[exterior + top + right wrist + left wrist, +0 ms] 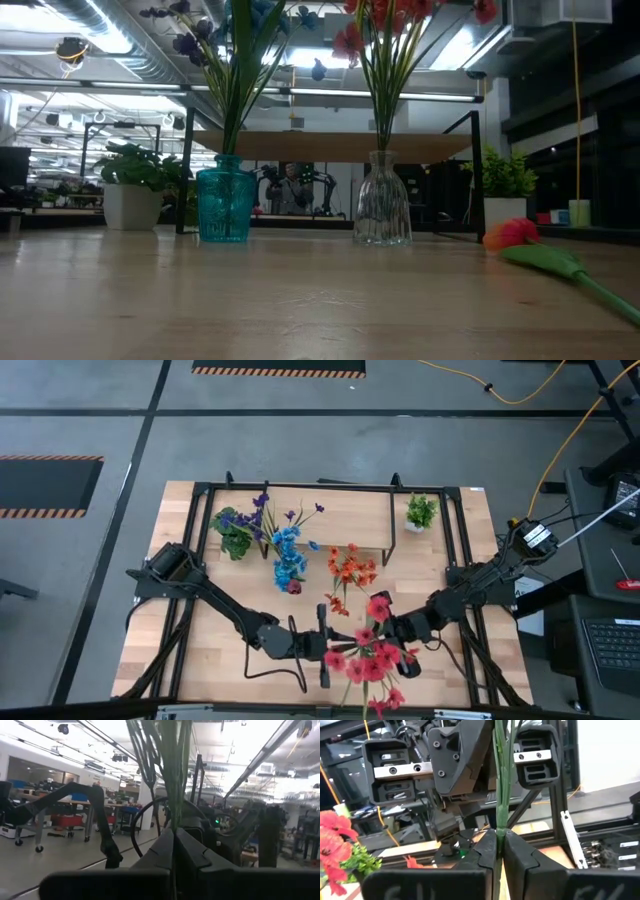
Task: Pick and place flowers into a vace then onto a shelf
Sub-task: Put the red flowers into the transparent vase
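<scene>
Both arms meet near the front middle of the desk [200, 645], where a red spray of flowers [368, 655] is held between them. The left claw [500, 845] is pressed together on the green stems [501, 795] of that spray, the stalks rising straight up from between its two dark fingers [482, 852]. The right claw [174, 840] is likewise closed tight on green stems [172, 780] that stand up from its pinch (the blooms themselves lie outside that wrist view). From above, the red blooms spread out between the two wrists and down toward the front edge of the desk.

Farther back, a teal glass vase [223, 205] holds blue and purple flowers [288, 545], and beside it a clear ribbed glass vase [382, 200] holds an orange spray [350, 568]. Both vases stand on the desk just in front of the shelf [340, 146], a light plank on thin black legs. A single orange bud [510, 234] with a green stem lies flat on the desk, near the low camera and apart from the vases.

A small leafy plant in a white pot [133, 195] sits to one side, a second potted plant [421, 512] at the other end of the shelf.
</scene>
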`<state>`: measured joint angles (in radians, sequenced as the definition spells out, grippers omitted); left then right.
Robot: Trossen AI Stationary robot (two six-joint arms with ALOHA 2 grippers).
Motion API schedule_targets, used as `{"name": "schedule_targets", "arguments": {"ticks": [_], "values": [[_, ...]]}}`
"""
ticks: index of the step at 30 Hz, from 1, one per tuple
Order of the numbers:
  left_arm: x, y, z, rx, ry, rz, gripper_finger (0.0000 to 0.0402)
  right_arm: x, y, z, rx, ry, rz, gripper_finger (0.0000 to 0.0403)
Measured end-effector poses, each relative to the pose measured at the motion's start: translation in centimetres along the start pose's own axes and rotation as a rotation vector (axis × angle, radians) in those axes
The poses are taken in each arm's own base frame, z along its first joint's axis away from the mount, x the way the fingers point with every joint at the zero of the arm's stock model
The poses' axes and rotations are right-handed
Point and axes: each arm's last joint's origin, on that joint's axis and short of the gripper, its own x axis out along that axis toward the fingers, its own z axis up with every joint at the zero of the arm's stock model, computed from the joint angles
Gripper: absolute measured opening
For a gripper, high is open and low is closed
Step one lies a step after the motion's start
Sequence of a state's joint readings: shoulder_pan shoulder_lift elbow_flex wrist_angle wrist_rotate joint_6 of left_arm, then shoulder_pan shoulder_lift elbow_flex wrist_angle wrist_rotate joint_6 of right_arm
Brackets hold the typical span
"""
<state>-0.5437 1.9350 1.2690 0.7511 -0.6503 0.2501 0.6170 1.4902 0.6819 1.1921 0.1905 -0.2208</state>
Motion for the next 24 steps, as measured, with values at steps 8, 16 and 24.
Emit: {"name": "schedule_targets", "arguments": {"ticks": [8, 16, 24], "values": [[-0.4, -0.3, 0.0, -0.001, 0.027, 0.025, 0.001, 0.0, 0.1, -0.4, 0.0, 0.045, 0.005, 0.0059], [-1.5, -0.7, 1.1, -0.011, 0.033, 0.065, 0.0009, 0.0, 0.1, -0.7, 0.026, 0.083, -0.006, 0.0127], [-2.8, -1.0, 2.5, -0.014, 0.053, 0.106, 0.0009, -0.4, -0.2, 0.0, 0.029, 0.144, -0.025, 0.0149]]}}
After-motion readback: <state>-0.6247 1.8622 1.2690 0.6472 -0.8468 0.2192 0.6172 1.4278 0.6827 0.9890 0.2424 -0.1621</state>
